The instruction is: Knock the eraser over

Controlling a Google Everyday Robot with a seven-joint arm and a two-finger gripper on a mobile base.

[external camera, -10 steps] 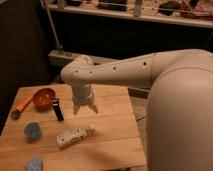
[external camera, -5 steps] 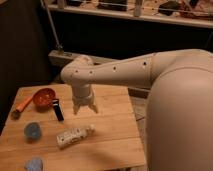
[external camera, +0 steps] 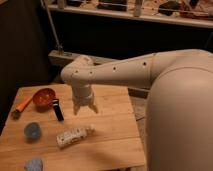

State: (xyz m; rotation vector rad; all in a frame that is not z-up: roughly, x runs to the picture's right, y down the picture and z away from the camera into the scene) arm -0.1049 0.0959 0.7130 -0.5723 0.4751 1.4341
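Note:
The eraser (external camera: 57, 109) is a small thin black block with a light top edge, standing upright on the wooden table (external camera: 110, 140), left of centre. My gripper (external camera: 84, 108) hangs fingers-down above the table, just right of the eraser and apart from it. The white arm reaches in from the right.
An orange-red bowl and a separate carrot-like orange object lie at the far left. A round blue cup (external camera: 33, 131) sits at the left front. A white bottle (external camera: 74, 135) lies on its side below the gripper. A blue-grey object (external camera: 34, 164) sits at the front left edge.

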